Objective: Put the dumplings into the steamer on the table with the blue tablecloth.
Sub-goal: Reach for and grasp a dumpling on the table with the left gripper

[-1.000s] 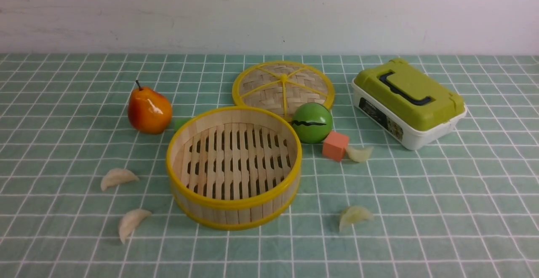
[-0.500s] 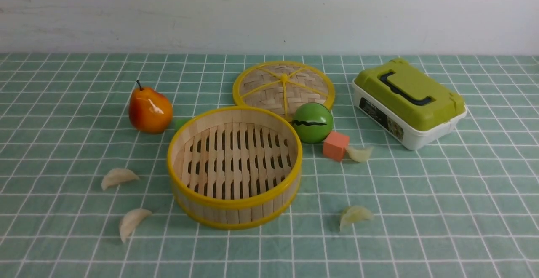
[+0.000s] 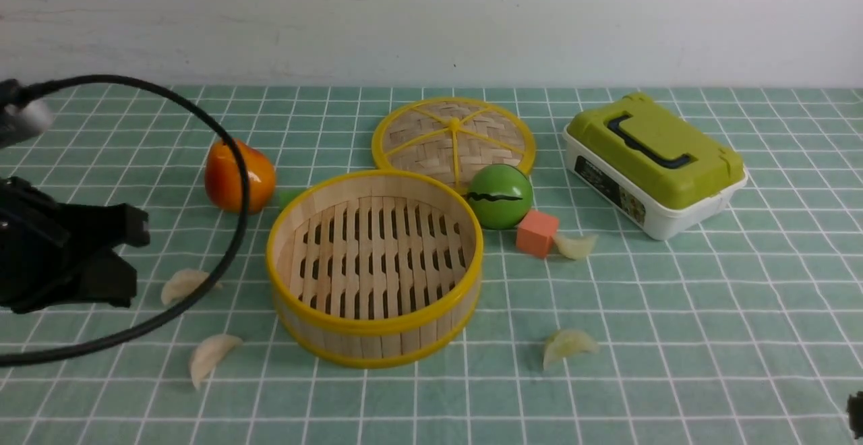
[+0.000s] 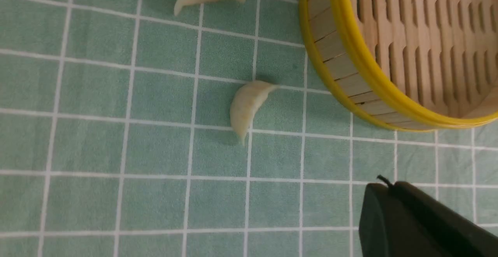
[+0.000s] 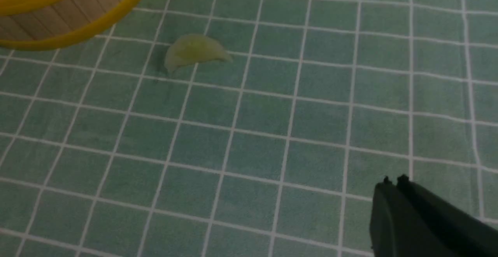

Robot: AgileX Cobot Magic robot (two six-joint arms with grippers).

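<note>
One label [image 3: 610, 189] on box [image 3: 664, 136] right of steamer [image 3: 375, 345]; print illegible

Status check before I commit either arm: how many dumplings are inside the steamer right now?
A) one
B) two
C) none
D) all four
C: the steamer shows only its bare slatted floor, while all four dumplings lie on the tablecloth outside it, two to its left and two to its right.
</note>
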